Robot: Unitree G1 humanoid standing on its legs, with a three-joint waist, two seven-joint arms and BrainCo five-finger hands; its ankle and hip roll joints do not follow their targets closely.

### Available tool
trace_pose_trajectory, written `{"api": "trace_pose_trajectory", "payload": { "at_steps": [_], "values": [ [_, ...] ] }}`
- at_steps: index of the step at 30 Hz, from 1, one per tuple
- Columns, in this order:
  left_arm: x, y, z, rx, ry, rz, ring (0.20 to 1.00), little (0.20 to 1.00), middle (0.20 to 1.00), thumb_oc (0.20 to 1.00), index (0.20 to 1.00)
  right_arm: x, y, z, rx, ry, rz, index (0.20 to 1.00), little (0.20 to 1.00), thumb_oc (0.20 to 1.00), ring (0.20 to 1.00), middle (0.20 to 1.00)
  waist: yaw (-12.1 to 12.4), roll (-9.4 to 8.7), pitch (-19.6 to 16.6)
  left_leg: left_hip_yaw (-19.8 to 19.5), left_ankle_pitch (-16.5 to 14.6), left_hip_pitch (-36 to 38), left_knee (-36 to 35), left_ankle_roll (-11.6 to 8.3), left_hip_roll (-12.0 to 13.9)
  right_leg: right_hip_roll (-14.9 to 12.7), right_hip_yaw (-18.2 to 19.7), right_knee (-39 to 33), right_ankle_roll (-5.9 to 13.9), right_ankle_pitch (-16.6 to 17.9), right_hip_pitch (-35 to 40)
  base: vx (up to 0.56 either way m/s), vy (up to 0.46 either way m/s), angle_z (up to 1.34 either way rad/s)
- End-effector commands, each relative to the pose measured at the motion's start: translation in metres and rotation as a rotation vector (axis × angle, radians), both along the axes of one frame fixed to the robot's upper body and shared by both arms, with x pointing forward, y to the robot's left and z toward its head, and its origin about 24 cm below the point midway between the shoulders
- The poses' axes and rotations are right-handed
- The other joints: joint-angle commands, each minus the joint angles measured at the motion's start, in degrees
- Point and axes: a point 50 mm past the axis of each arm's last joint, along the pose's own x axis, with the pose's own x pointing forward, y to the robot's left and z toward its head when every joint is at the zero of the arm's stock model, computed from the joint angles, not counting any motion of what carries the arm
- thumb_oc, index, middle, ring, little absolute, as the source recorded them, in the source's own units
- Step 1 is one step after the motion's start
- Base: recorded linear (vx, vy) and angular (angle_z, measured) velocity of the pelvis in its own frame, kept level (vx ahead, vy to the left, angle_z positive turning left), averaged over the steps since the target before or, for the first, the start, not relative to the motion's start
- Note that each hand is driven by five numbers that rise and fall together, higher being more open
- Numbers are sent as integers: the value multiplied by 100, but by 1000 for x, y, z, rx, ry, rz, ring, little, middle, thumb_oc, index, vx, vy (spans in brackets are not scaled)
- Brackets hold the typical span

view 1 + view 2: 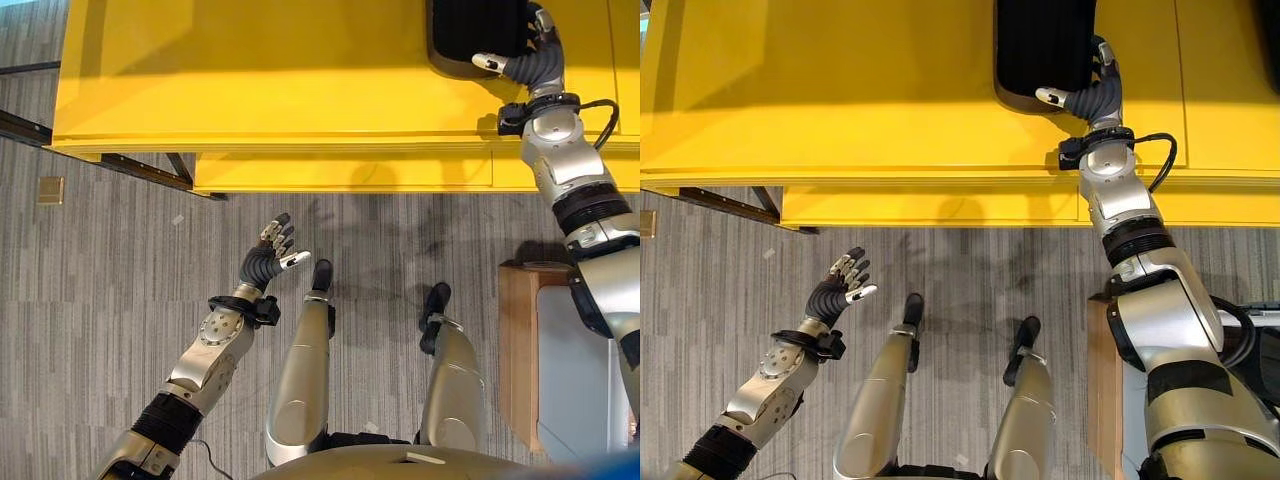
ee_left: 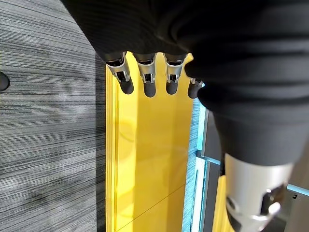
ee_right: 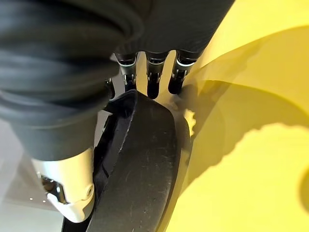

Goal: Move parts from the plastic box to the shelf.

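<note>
One black part (image 1: 1045, 45) lies on the yellow shelf (image 1: 250, 70); the right hand (image 1: 1092, 95) rests open against its rounded rim. It looks stiff and fairly heavy, best gripped at that rim. Left hand (image 1: 270, 258) hovers spread, empty.

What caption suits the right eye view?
Right hand rests open against a black part on the yellow shelf; left hand hovers open.

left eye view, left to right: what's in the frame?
Small tan floor plate → left hand, open over the grey floor → black part on the yellow shelf → right hand at the part's right edge → wooden box at the lower right.
</note>
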Motion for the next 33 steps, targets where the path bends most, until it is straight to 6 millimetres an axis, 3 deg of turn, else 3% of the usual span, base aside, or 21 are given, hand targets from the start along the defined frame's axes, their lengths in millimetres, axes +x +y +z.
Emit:
{"api": "trace_pose_trajectory", "payload": {
  "at_steps": [1, 11, 15, 20, 22, 25, 28, 33],
  "values": [
    [-4, 12, 16, 8, -93, 33, 1000, 1000, 1000, 1000, 1000, -2, 11, 17, -8, -71, 47, 1000, 1000, 1000, 1000, 1000, 125, -43, 104, 318, 66, -66, 83, 170, 85, 229, 66, 424, -134, -177, 345, 0, 0, 0],
    [-3, 15, 17, 5, -101, 61, 1000, 1000, 1000, 1000, 1000, -17, -3, 39, -16, -207, -35, 1000, 1000, 1000, 1000, 1000, 39, -81, 90, 331, 55, -64, 76, 172, 85, 239, 85, 431, -132, -169, 329, 0, 0, 0],
    [-2, 16, 18, 5, -107, 90, 1000, 1000, 1000, 1000, 1000, -30, -15, 36, -23, -271, -111, 1000, 1000, 1000, 1000, 1000, -52, -103, 87, 331, 31, -73, 94, 184, 99, 248, 111, 444, -131, -179, 309, 0, 0, 0],
    [-3, 19, 19, -1, -120, 127, 1000, 1000, 1000, 1000, 1000, -50, -24, 22, -9, -339, -151, 1000, 1000, 1000, 1000, 1000, -148, -123, 81, 320, 0, -81, 121, 194, 106, 258, 127, 487, -133, -205, 293, -2, 1, -1],
    [-6, 21, 19, 0, -119, 147, 1000, 1000, 1000, 1000, 1000, -70, -28, 8, -3, -401, -195, 1000, 1000, 1000, 1000, 1000, -239, -106, 73, 339, -21, -82, 159, 194, 122, 262, 153, 537, -126, -240, 263, -8, -1, -7],
    [-7, 22, 18, 9, -115, 149, 1000, 1000, 1000, 1000, 1000, -77, -26, 2, -9, -413, -195, 1000, 1000, 1000, 1000, 1000, -260, -110, 52, 340, -19, -77, 154, 191, 123, 266, 157, 533, -127, -254, 275, -5, -8, -5],
    [-11, 24, 16, 14, -107, 147, 1000, 1000, 1000, 1000, 1000, -97, -17, -11, 1, -456, -131, 1000, 1000, 1000, 1000, 1000, -327, -125, 13, 338, 0, -18, 133, 171, 140, 279, 172, 530, -126, -260, 314, -11, -17, -5],
    [-15, 26, 11, 25, -87, 148, 1000, 1000, 1000, 1000, 1000, -113, -3, -34, 42, -437, -16, 1000, 1000, 1000, 1000, 1000, -395, -154, -54, 344, 47, 154, 42, 144, 177, 310, 191, 476, -129, -246, 432, -8, -14, -6]
  ]
}}
